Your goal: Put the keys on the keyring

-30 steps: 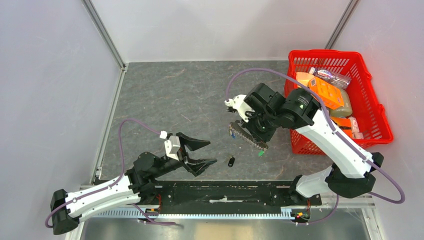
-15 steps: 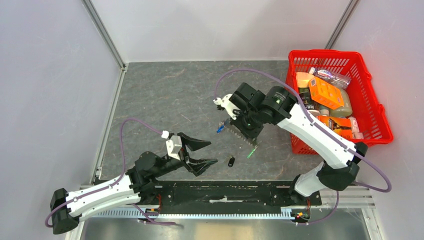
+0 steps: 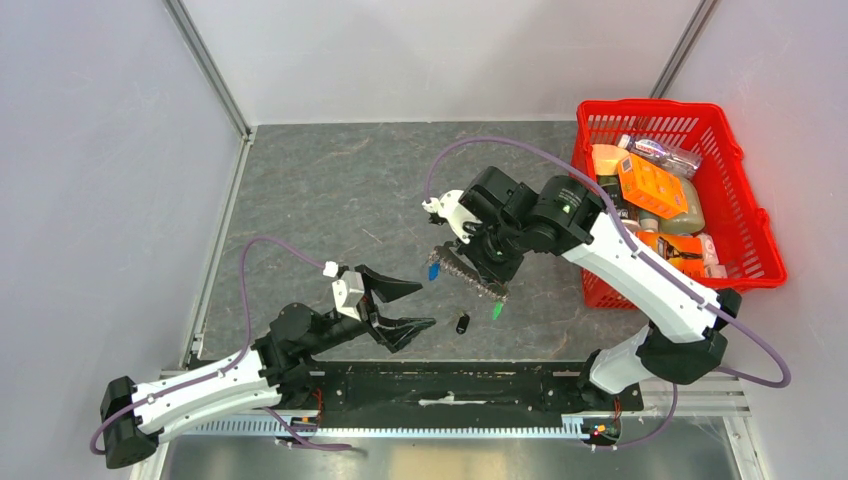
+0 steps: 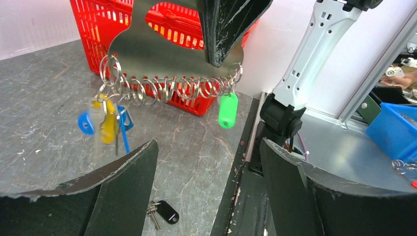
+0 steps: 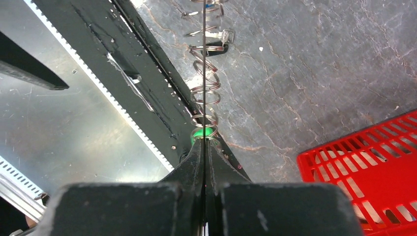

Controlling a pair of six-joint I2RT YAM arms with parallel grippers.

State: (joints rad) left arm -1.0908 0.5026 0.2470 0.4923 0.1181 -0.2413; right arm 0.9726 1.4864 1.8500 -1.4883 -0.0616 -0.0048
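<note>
With the left end effector (image 4: 209, 145) held apart, the keyring (image 4: 167, 51) is clamped by the right end effector (image 5: 203, 145); basket (image 3: 650, 102) labels are blurred.

One flat silver metal keyring plate (image 4: 162, 51), one bright green plastic tag (image 4: 227, 110), at least two blurred blue- and yellow-capped hanging keys (image 4: 108, 129), one black-capped key (image 4: 167, 212), one red plastic basket (image 4: 91, 22).

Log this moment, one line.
right gripper shut on keyring | left gripper open, empty | blue, yellow keys on keyring | black key on table
</note>
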